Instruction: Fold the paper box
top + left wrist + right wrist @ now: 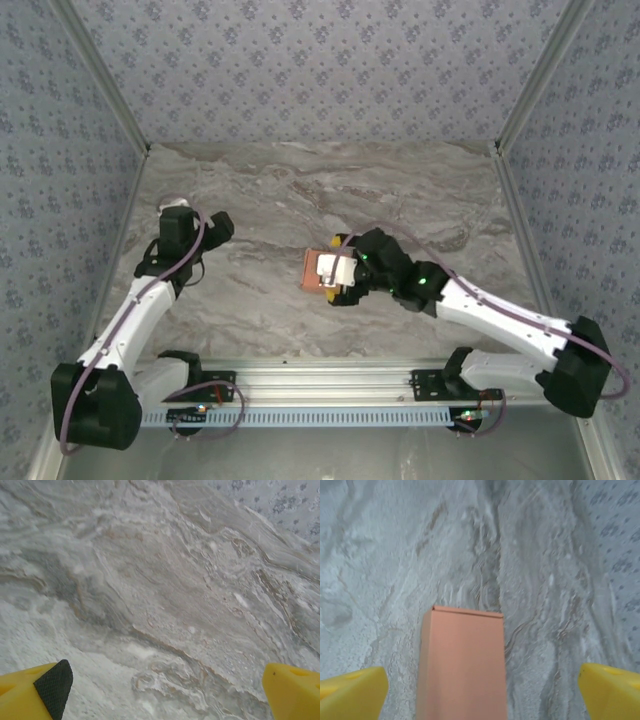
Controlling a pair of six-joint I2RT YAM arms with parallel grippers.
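The paper box (462, 665) is seen as a closed, flat salmon rectangle lying on the tabletop (545, 570). It is centred between the right fingers (350, 692) and reaches well beyond their tips. A thin seam is visible along its far edge, and no loose flap can be made out. The right fingers are spread wide, one to each side of the box, and bare tabletop shows between each finger and the card, so nothing is gripped. In the overhead view the box (318, 270) is partly covered by the right wrist, so its near end cannot be checked.

The folding is judged to be nearly or wholly finished, and the step in hand is taken to be a clean release and withdrawal. This would be done well if the fingers were held fully spread and lifted straight up before any sideways travel is made. Thin card is light and could be dragged or sprung open by a brushing pad. Should the far seam prove untucked, a gentle press from above would be preferred to a squeeze from the sides, by which the walls could be buckled.

The left fingers (292, 690) are also spread wide over bare tabletop, with nothing between them, well apart from the box and from the right fingers. No help from them appears to be needed.
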